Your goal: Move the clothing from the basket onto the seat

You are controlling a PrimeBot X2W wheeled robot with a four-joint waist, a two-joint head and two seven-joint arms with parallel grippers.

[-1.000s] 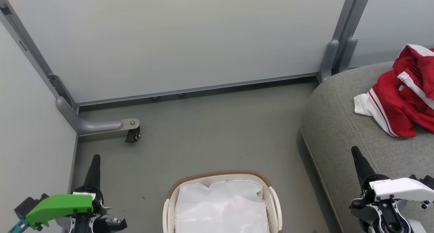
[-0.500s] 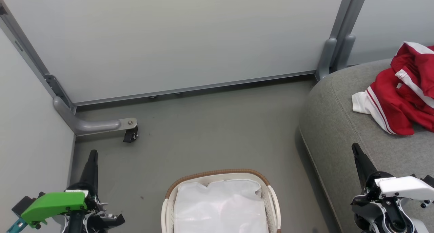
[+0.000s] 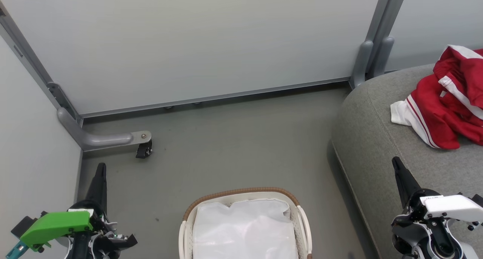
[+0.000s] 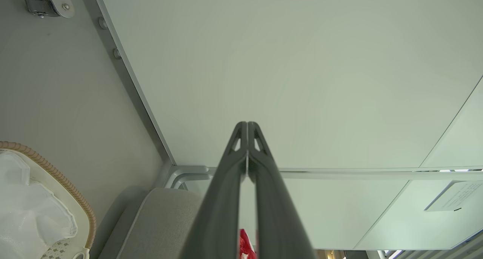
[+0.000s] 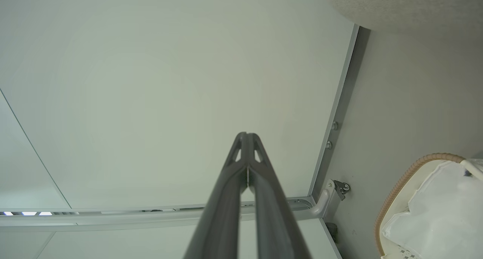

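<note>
The red clothing (image 3: 449, 108) with white stripes lies crumpled on the grey seat (image 3: 373, 138) at the right of the head view; a red scrap of the clothing (image 4: 244, 244) peeks between my left fingers in the left wrist view. The white basket (image 3: 186, 229) with a brown woven rim stands on the floor at the bottom centre, showing just its white liner (image 3: 245, 229). My left gripper (image 3: 100, 167) is shut and empty at the lower left, clear of the basket. My right gripper (image 3: 396, 163) is shut and empty over the seat's front edge.
Grey partition panels (image 3: 196, 44) close off the back and left. A metal foot with a black caster (image 3: 142, 149) juts onto the floor at the left. Bare grey floor (image 3: 241, 146) lies between basket, panels and seat.
The whole head view has shifted slightly, so the camera moved. Both grippers stay shut; the left fingertip sits a little higher and further left in the picture than before.
</note>
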